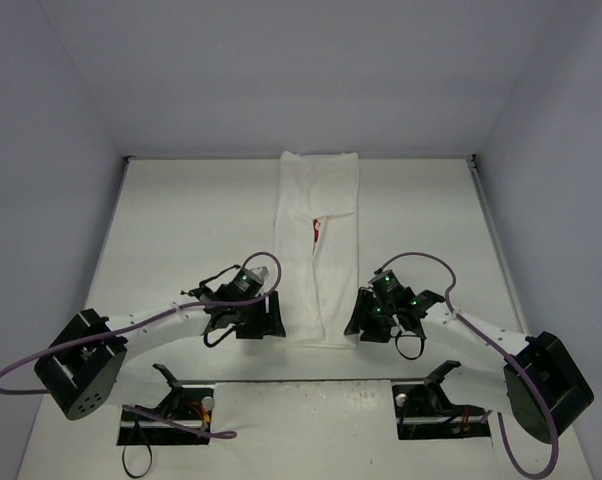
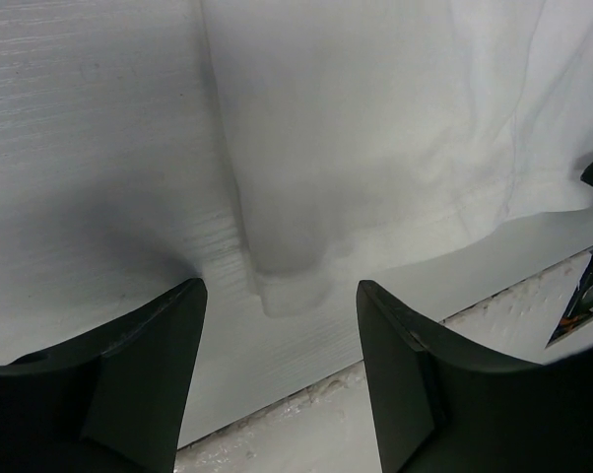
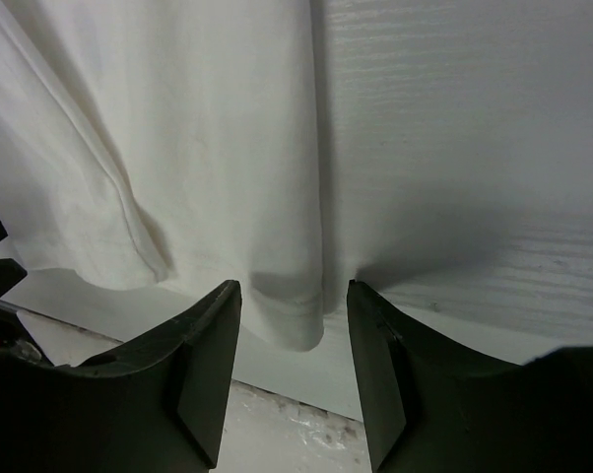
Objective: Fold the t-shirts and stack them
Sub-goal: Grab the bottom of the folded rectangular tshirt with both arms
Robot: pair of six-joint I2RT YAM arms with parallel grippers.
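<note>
T-shirt point(image 1: 319, 262), white, folded lengthwise into one long narrow strip, laid down the middle of the table point(image 1: 181, 220). Far end close to the far wall point(image 1: 281, 70); near hem just short of the seam crossing the table's near part. Strip a little narrower toward the near end. Red print point(image 1: 315, 230) showing only as a small sliver at a fold about midway along.

Long edges fairly straight, layered, with soft creases running lengthwise. Near hem stitched, and lying flat even at the near left corner, rounded there. Near right corner rounded too, lying on the table.

Broad bare table to the left and right of the strip, out to the side walls. Much less room at the near side, with both arms crowding in there.

Left gripper point(image 2: 277, 291) low over the near left corner, jaws wide apart, the flat corner between the two fingers, nothing clamped. Right gripper point(image 3: 294, 291) low over the near right corner, jaws parted at a narrower gap, astride the shirt's right edge, with one finger toward the cloth and the other over bare table, cloth not pinched.

Left cut-out point(image 1: 141, 432) and right cut-out point(image 1: 471, 428) in the table's near strip, each with an arm's base bracket and wiring inside.
</note>
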